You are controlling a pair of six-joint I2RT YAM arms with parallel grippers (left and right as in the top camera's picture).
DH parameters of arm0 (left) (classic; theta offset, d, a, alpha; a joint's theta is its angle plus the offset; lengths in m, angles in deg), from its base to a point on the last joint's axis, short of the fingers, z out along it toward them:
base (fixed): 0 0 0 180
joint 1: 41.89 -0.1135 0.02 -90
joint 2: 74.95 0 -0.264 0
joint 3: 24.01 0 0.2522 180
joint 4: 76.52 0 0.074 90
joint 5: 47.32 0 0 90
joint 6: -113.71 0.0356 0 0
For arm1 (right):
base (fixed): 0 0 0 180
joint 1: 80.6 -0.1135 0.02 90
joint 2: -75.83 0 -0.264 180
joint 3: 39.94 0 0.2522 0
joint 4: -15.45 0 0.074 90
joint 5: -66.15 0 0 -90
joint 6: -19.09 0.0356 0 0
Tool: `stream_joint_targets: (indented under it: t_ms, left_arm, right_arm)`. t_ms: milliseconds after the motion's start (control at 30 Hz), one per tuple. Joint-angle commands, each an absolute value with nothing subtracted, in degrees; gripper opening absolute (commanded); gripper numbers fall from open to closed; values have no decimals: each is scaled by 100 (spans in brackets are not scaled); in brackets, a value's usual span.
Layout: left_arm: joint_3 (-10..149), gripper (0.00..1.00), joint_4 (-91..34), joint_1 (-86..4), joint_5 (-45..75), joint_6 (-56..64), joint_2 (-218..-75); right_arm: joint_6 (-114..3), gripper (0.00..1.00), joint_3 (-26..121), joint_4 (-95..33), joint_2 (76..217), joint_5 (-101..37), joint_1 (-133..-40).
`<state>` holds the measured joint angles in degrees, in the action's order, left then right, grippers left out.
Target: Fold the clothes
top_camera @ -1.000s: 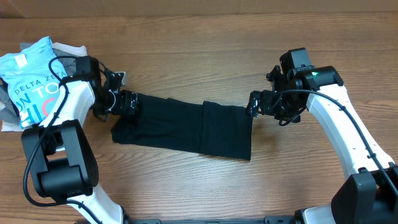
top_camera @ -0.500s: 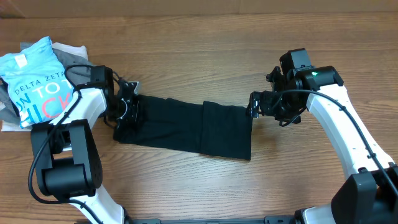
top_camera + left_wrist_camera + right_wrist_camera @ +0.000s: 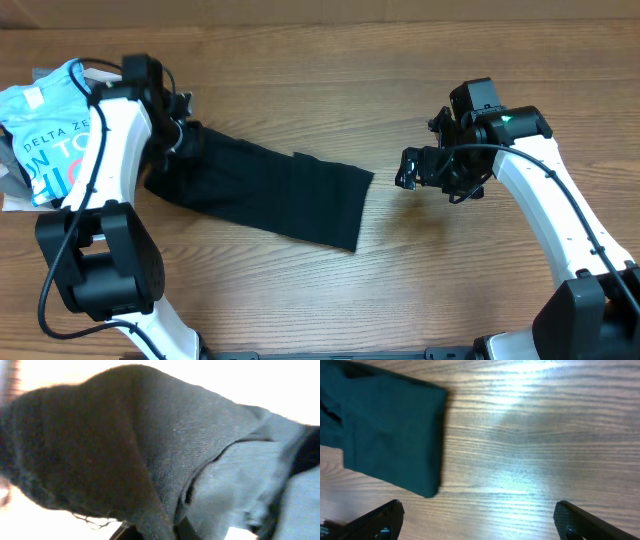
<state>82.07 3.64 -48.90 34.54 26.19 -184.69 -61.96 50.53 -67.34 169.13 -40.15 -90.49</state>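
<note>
Looking down, we see a long, plain black soft fabric garment (image 3: pixel 270 185) lying slantwise on the brown wooden worktop (image 3: pixel 320 70). Its bunched left end is clamped in the left tool (image 3: pixel 183 140). Its flat right edge lies near the right tool (image 3: pixel 405 168) without touching; that tool's fingers are spread wide.

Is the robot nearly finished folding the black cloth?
About halfway, it seems. Done: the black garment lies as a long narrow band. In hand: the left gripper grips one end; the right gripper is open, apart from the cloth. Left: probably folding the band shorter.
</note>
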Motion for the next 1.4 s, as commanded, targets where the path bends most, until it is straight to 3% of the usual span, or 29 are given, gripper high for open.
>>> stream_joint_targets:
  t_ms: [0,333,600,1233,1367]
  left_arm:
    - [8865,4,779,-4689,3346,2280,-18432]
    - [8889,4,737,-2660,3283,1626,-18434]
    - [8707,10,473,-1211,4253,1139,-18438]
    - [8235,13,278,-997,3928,984,-18447]
    - [8239,35,169,-999,3207,1014,-18445]
  right_arm:
    - [-6200,100,5110,-6666,16858,-4037,-9049]
    - [-6220,100,5110,-6680,16858,-4039,-9049]
    - [-6371,100,5110,-6723,16858,-4039,-9049]
    - [-6347,100,5110,-6765,16858,-4043,-9049]
    - [-6349,100,5110,-6763,16858,-4043,-9049]
